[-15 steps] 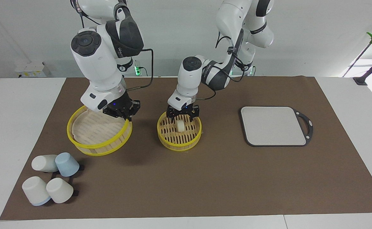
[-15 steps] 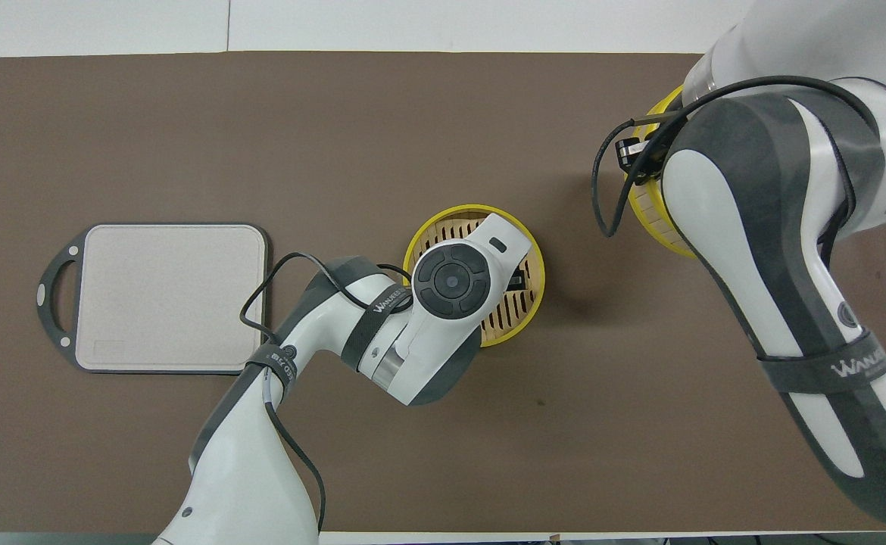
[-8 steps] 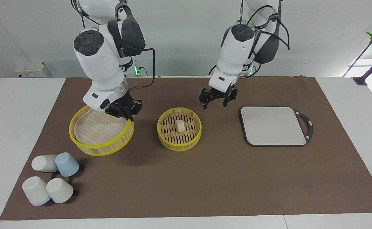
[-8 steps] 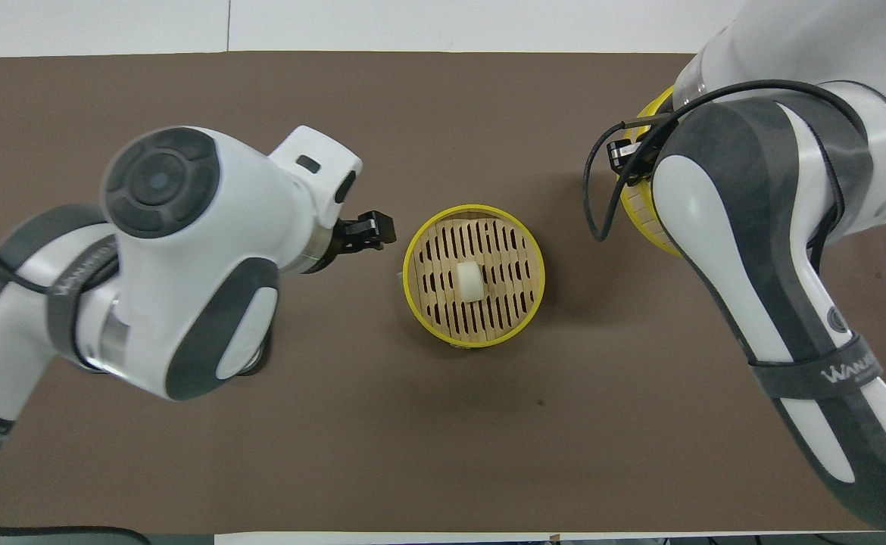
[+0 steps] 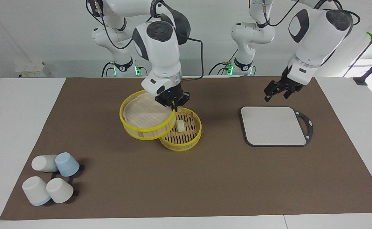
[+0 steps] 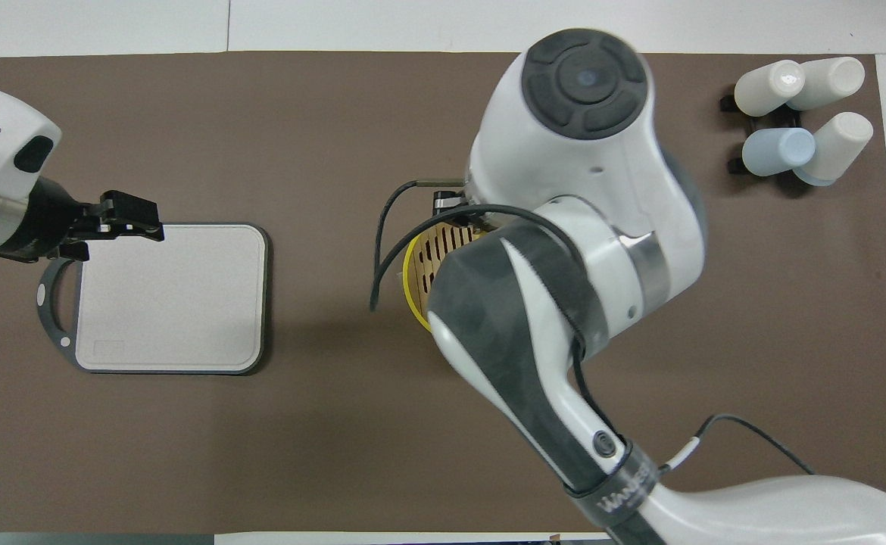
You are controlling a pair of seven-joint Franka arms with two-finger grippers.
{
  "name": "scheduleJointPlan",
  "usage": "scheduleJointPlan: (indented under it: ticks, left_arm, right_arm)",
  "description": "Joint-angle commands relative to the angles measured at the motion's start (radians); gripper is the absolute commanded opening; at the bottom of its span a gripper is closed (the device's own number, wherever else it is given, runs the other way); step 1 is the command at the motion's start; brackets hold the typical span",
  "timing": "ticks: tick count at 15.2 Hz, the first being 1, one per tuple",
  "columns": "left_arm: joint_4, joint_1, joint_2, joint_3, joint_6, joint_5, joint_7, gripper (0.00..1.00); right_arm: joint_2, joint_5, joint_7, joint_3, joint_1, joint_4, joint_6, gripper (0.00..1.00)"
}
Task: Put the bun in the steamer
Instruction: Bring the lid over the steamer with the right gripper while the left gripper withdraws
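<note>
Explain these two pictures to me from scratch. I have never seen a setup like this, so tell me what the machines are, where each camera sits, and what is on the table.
These are two white robot arms, each ending in a two-finger gripper. One picture faces the robots from across the table; the other looks steeply down from above their own end, so the sides are swapped between them.

A brown mat covers the table. On it stands the steamer, a round bamboo basket with yellow rims, and the bun lies on its slatted floor. The right gripper holds the steamer's lid tilted, partly over the basket. The left gripper hangs open and empty over the edge of a flat grey board. Four cups sit toward the right arm's end.
</note>
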Motion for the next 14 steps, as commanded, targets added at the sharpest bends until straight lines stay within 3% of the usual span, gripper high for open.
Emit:
scheduleJointPlan:
  ticks: [1,6,14]
  left_arm:
    - [-0.022,0.085,-0.027,-0.014,-0.030,0.015,0.122,1.00]
    - [-0.013,0.107,-0.024,-0.014,-0.052,0.092,0.174,1.00]
    - [0.142,0.090,0.027,-0.026,-0.227,0.141,0.182,1.00]
  right_arm:
    - [0.032,0.040,0.076,-0.005,0.025,-0.001,0.028,0.00]
    - [0.158,0.035,0.095,-0.009,0.053,0.094,0.015,0.00]
    - [0.189,0.043,0.110,-0.001,0.073,0.099,0.058,0.00]
